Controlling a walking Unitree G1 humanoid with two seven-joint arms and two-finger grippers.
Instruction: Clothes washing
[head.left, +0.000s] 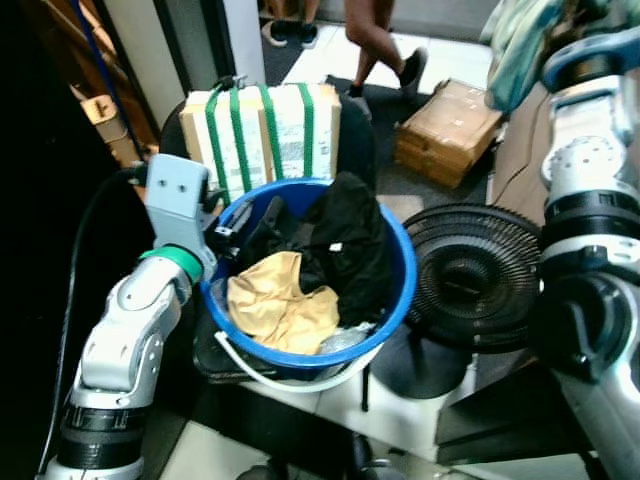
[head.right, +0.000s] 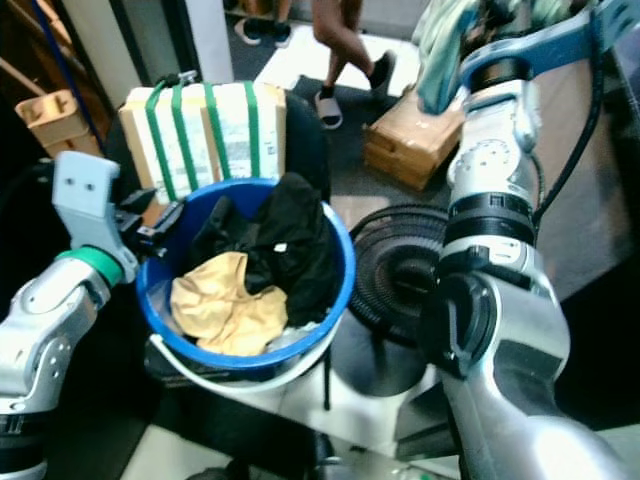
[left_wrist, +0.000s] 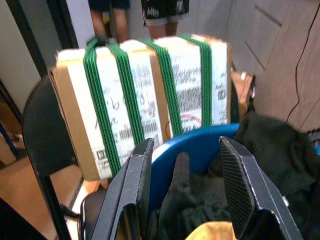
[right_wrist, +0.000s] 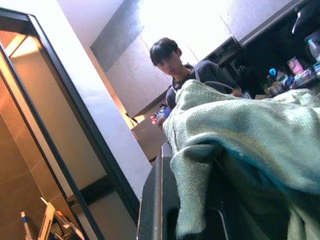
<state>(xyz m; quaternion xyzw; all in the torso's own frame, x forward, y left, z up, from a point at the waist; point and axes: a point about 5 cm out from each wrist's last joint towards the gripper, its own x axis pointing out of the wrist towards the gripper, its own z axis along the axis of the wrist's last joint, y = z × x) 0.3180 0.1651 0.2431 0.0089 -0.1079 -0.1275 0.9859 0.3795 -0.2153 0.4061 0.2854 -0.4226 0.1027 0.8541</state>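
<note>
The blue bucket (head.left: 395, 300) is sitting on a dark chair (left_wrist: 35, 130) in front of a green-strapped box (head.left: 270, 130), apparently as the laundry carrier. Inside it, a black garment (head.left: 345, 240) is lying beside a yellow garment (head.left: 275, 300). The left gripper (left_wrist: 187, 195) is resting at the bucket's near rim, fingers spread astride the blue edge, forearm angling upward. The right gripper (right_wrist: 210, 220) is raised high on an extended arm, pinching a pale green cloth (right_wrist: 250, 135), probably lifted out for loading. A person is standing beyond.
</note>
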